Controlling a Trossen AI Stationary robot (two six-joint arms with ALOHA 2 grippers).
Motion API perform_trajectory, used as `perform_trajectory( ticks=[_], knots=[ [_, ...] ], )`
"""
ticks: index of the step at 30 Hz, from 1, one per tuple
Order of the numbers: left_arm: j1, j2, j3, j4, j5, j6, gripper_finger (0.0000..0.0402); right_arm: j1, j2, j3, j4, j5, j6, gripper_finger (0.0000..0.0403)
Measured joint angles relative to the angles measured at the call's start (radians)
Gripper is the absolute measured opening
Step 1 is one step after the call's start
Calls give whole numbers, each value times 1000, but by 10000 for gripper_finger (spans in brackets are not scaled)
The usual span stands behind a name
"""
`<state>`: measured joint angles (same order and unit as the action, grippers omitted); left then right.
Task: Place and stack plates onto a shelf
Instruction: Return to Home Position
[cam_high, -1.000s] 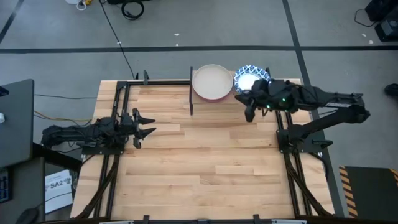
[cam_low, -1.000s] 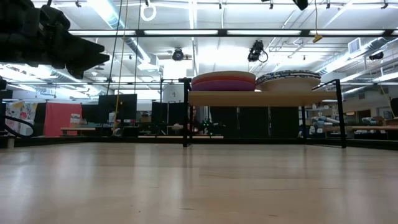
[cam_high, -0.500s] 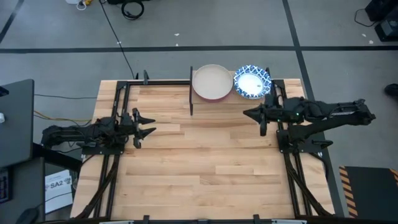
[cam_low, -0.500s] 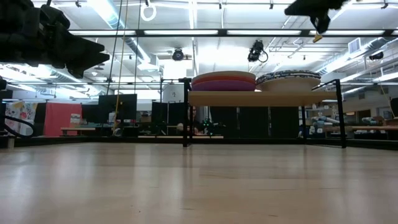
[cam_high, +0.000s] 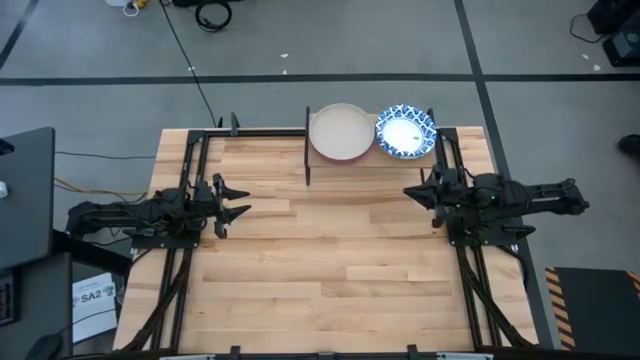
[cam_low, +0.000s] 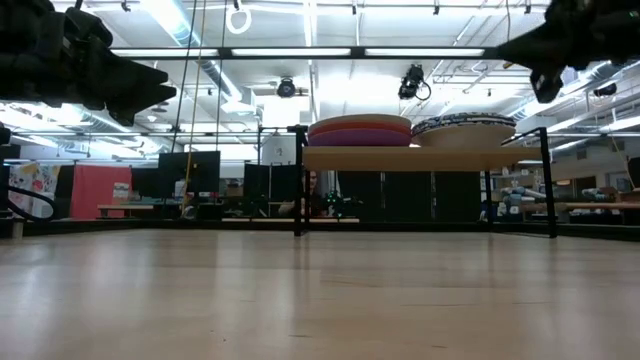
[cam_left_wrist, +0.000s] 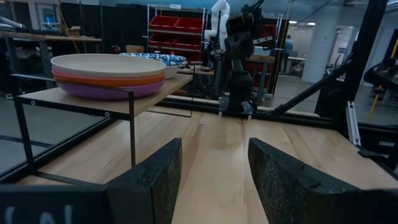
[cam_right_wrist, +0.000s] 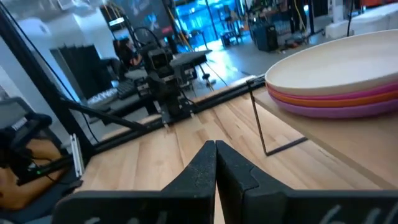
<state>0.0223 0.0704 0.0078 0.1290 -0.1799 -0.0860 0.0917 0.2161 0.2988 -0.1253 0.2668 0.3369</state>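
Note:
The shelf (cam_low: 415, 157) stands at the table's far edge on thin black legs. On its board rest two stacks of plates. One is purple, orange and magenta with a cream face on top (cam_high: 338, 132), also seen in the low view (cam_low: 360, 130). The other is white plates with blue patterned rims (cam_high: 405, 131), to its right (cam_low: 465, 127). My left gripper (cam_high: 235, 200) hovers open and empty at the table's left side (cam_left_wrist: 211, 162). My right gripper (cam_high: 412, 190) hovers shut and empty at the right side, nearer than the shelf (cam_right_wrist: 216, 155).
The black frame rails (cam_high: 465, 270) run along the table's left and right sides under the arms. The bare wooden tabletop (cam_high: 330, 250) lies between the two grippers and toward the near edge. The room beyond the table holds racks and other equipment.
My right arm has drawn back from over the blue-rimmed stack on the shelf, toward the table's right edge and near side, and has come lower. The plates stay stacked on the shelf.

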Motion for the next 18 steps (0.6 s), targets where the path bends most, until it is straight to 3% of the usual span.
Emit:
perform_trajectory(
  ticks=[9, 18],
  knots=[
    [0, 0, 0, 0, 0, -4, 192, 0, -216, -147, 81, -31, -69, 11],
    [0, 2, 0, -7, 0, -7, 192, 0, -214, -277, 273, -57, -134, 11]
  ],
)
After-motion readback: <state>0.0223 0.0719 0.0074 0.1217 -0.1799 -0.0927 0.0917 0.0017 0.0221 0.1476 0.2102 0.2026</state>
